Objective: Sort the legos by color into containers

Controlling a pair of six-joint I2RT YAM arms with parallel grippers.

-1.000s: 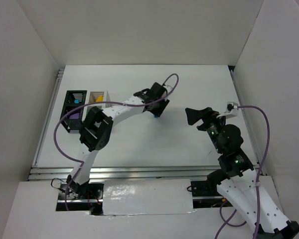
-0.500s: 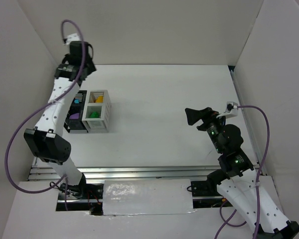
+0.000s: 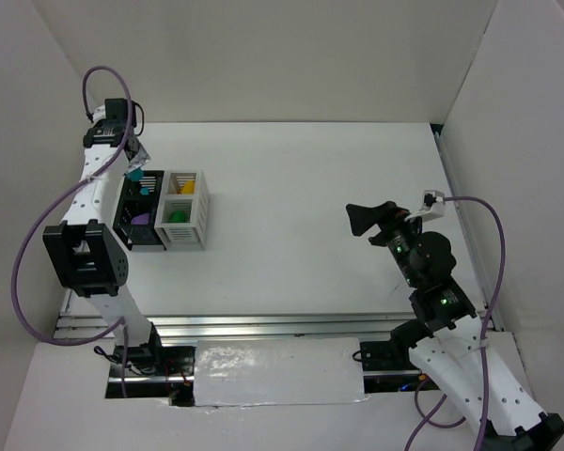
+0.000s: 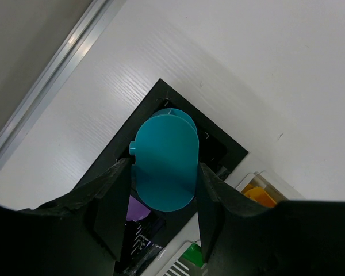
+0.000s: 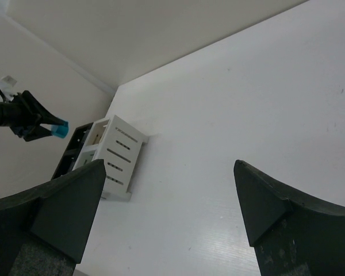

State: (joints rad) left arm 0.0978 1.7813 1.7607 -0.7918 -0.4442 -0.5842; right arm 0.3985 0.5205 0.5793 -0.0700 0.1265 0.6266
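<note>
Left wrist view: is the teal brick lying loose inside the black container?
No, the left end effector grips the teal brick above the black container.

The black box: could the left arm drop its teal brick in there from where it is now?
Probably yes. The left gripper holds the teal brick seemingly right above the black box's open far compartment, with nothing visible between them.
</note>
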